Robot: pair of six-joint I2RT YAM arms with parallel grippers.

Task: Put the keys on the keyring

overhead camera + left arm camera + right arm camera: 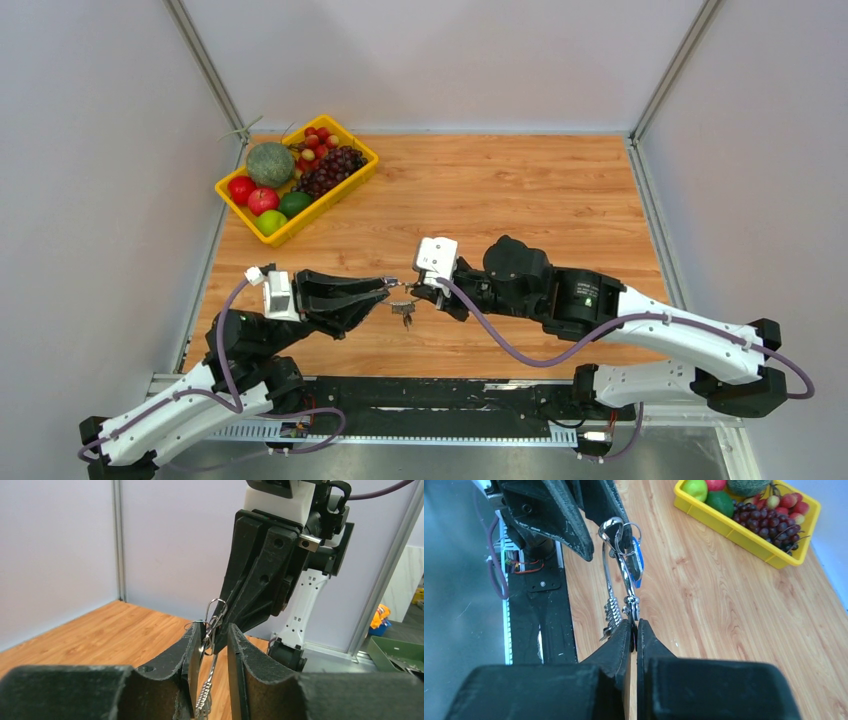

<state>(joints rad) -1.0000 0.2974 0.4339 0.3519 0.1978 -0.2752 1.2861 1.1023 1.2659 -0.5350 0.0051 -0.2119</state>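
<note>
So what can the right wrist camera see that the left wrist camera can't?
Only the right wrist view shows the yellow basket of fruit, with its grapes, and a blue key head. Only the left wrist view shows a green bin off past the table's edge. Both show the silver keys dangling between the left end effector and the right end effector, above the wooden table.

Cannot count keys (404, 314) at top view's centre: too small. Loses their lower ends past left wrist view's bottom edge. In right wrist view, hides blue key head (638, 565) partly behind left gripper (608, 552); crops basket (749, 532) at top right.
</note>
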